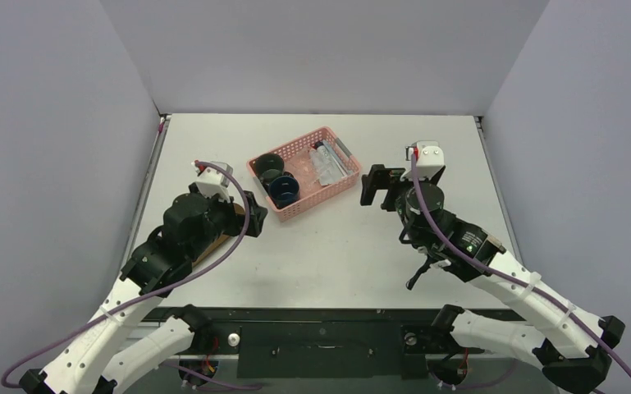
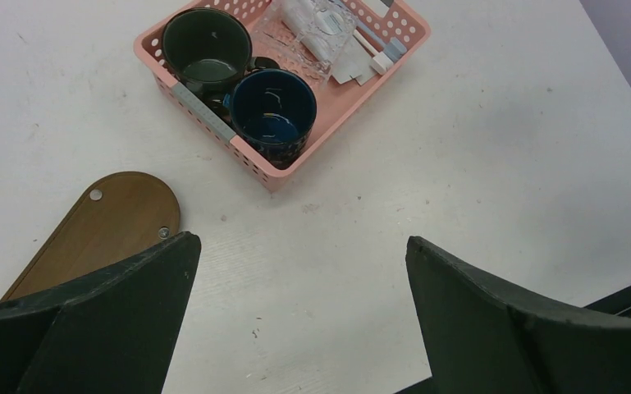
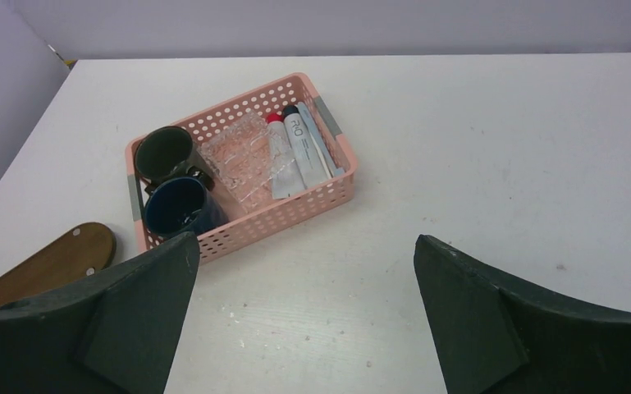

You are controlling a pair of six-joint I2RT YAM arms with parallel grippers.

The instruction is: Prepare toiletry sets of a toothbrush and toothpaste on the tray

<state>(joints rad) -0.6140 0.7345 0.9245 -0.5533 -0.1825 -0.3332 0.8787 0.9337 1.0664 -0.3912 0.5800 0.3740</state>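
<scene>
Tray [image 3: 49, 264] left of basket [image 3: 279, 220]

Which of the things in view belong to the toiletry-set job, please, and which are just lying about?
For the job: tray, two toothpaste tubes in the pink basket; a toothbrush I cannot make out.
Just lying about: dark mug, blue mug, clear holder, all in that basket.

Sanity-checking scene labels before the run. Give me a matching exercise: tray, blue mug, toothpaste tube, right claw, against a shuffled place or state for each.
Column A
1. tray
2. blue mug
3. toothpaste tube
4. right claw

Column B
a. open, holding nothing
b. upright in the pink basket
c. lying down in the basket
d. flat, outside the basket

Pairs: 1-d, 2-b, 3-c, 4-a
</scene>
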